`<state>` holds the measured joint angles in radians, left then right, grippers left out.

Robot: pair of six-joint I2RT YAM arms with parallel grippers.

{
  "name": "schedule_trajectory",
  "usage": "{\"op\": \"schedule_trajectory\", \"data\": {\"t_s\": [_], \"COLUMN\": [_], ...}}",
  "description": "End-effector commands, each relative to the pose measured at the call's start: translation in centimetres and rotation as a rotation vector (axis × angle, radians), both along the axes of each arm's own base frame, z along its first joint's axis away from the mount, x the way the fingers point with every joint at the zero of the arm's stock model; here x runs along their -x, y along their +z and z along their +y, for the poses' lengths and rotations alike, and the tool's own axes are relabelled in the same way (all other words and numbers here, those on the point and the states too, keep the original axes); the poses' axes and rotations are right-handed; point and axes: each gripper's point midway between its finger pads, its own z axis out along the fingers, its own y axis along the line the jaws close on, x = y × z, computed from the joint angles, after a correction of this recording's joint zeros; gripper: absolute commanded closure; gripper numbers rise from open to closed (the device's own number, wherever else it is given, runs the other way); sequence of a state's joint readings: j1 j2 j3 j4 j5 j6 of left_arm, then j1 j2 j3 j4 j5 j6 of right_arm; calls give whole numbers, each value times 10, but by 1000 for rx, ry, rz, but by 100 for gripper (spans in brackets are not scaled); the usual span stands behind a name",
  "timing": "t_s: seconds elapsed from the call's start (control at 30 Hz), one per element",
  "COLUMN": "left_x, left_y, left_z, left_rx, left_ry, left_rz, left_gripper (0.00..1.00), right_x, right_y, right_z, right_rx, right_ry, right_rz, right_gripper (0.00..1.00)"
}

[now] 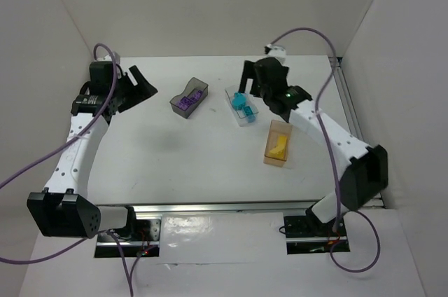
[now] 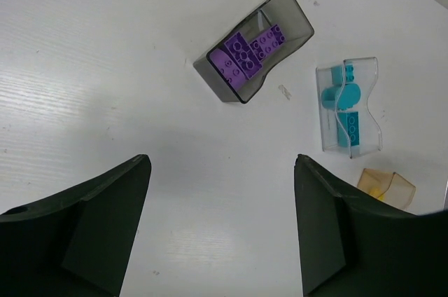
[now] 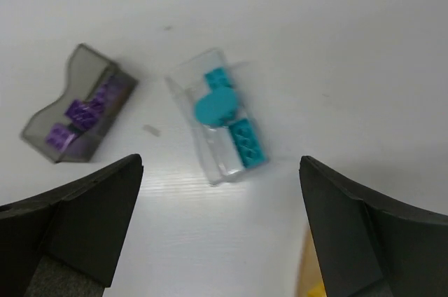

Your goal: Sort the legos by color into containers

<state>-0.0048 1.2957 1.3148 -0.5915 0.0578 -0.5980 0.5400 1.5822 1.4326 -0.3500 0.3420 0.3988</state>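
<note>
Ahead of the left jaws, which stand wide apart and hold nothing, a smoky grey bin (image 2: 297, 24) lies on the white desk (image 2: 105, 66) with purple bricks (image 2: 246, 53) inside it. Further to the right of those jaws sits a clear bin (image 2: 371, 101) holding teal bricks (image 2: 344, 111). Just past the tip of their right-hand finger, an amber bin (image 2: 393, 188) peeks out.

The right jaws are also spread wide and empty, above the desk. Straight ahead between them is the clear bin with its teal bricks. The grey bin lies ahead and to their left, apart from the clear one. Beside their right-hand finger the amber bin's edge shows, with a yellow brick (image 1: 278, 147) in it.
</note>
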Motion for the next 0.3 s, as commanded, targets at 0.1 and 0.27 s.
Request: {"op": "schedule_trajectory", "data": {"t_s": [0.1, 0.27], "left_x": [16, 28], "left_y": [29, 36], "left_z": [-3, -4], "left_rx": [-1, -14], "left_ry": [-37, -56], "left_rz": [-102, -140], "left_gripper": [13, 13], "right_x": [78, 113], "right_y": [-17, -16], "right_z": [-130, -154], "right_rx": [189, 140], "right_ry": [-455, -481], "right_rz": [64, 18], "right_gripper": [0, 0]}}
